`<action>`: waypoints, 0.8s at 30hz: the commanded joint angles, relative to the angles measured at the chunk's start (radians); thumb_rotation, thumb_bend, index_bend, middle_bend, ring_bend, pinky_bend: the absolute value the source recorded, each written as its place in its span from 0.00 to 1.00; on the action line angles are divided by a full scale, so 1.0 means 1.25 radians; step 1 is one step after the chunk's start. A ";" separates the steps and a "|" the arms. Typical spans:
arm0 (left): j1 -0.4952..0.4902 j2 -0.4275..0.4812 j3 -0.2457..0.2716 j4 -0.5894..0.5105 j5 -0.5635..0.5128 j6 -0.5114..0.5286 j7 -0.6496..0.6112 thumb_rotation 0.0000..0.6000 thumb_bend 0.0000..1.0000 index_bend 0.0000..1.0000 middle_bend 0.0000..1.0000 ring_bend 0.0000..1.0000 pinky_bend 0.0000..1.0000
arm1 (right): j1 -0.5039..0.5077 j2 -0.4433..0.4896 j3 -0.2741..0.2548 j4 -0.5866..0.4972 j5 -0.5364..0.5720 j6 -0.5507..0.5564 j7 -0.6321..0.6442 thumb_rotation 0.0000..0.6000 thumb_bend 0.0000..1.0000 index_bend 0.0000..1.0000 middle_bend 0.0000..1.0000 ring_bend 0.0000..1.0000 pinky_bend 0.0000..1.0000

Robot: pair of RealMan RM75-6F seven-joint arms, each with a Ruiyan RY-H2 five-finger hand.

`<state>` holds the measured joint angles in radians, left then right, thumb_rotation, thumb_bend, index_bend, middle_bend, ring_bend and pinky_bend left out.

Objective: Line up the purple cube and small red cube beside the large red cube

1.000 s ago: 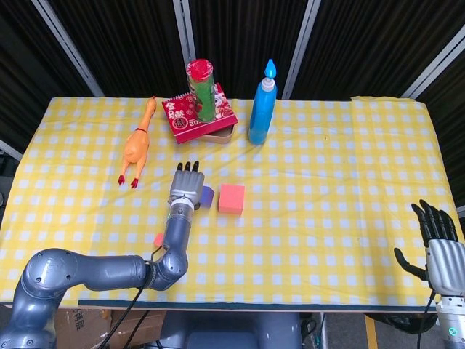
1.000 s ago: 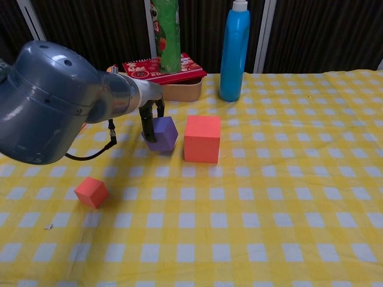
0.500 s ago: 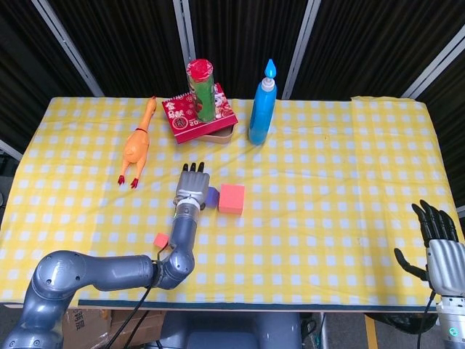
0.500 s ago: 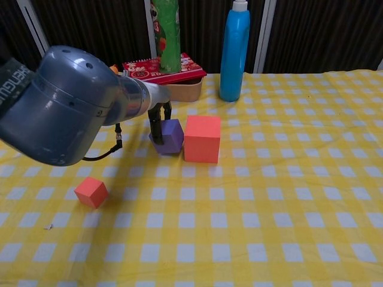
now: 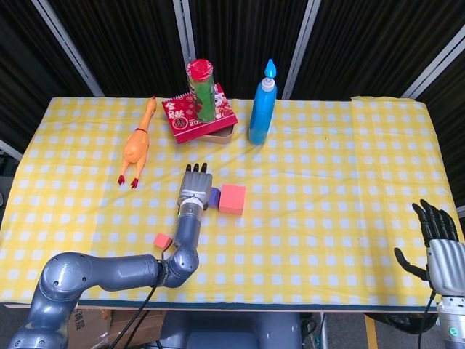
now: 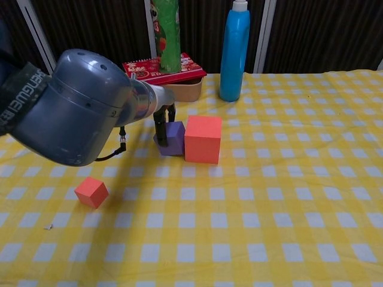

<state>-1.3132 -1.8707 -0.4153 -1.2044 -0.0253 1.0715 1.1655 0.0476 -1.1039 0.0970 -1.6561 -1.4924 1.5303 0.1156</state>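
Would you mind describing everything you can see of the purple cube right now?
The purple cube is a small, matte block, foam-like by its look, with slightly rounded edges. It sits on the yellow checked tablecloth, its right side against the large red cube, which stands taller. The left hand is beside it, its dark fingers down on the cube's left side. Whether they grip or merely touch it is unclear.

Your left robot hand (image 5: 195, 186) is boxed in at 3 o'clock by the purple cube (image 6: 173, 137), which touches the large red cube (image 6: 203, 139). At its 12 o'clock stands the green tube with the red lid (image 5: 200, 116), at 1 to 2 o'clock the blue bottle (image 5: 262, 105); at 10 o'clock lies the rubber chicken (image 5: 136, 145). The small red cube (image 6: 91, 192) sits at 7 o'clock beside your forearm. Open worktop (image 5: 341, 189) stretches toward 3 o'clock beyond the cubes.
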 commanded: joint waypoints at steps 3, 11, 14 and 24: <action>-0.001 -0.006 -0.007 0.006 0.005 -0.004 -0.003 1.00 0.34 0.39 0.00 0.00 0.04 | 0.000 0.000 0.000 0.000 0.001 -0.001 0.000 1.00 0.37 0.00 0.00 0.00 0.04; 0.007 -0.008 -0.006 0.004 0.018 0.001 -0.005 1.00 0.25 0.33 0.00 0.00 0.04 | 0.000 -0.001 -0.001 0.003 -0.006 0.003 0.002 1.00 0.37 0.00 0.00 0.00 0.04; 0.013 -0.005 -0.006 -0.001 0.024 0.002 -0.009 1.00 0.24 0.32 0.00 0.00 0.04 | -0.001 -0.002 -0.002 0.004 -0.009 0.006 0.002 1.00 0.37 0.00 0.00 0.00 0.04; 0.055 0.042 -0.006 -0.093 0.059 0.020 -0.050 1.00 0.24 0.25 0.00 0.00 0.04 | 0.000 -0.003 -0.001 0.007 -0.006 0.005 0.001 1.00 0.37 0.00 0.00 0.00 0.04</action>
<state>-1.2648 -1.8412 -0.4246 -1.2799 0.0321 1.0860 1.1238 0.0470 -1.1071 0.0958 -1.6478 -1.5006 1.5369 0.1166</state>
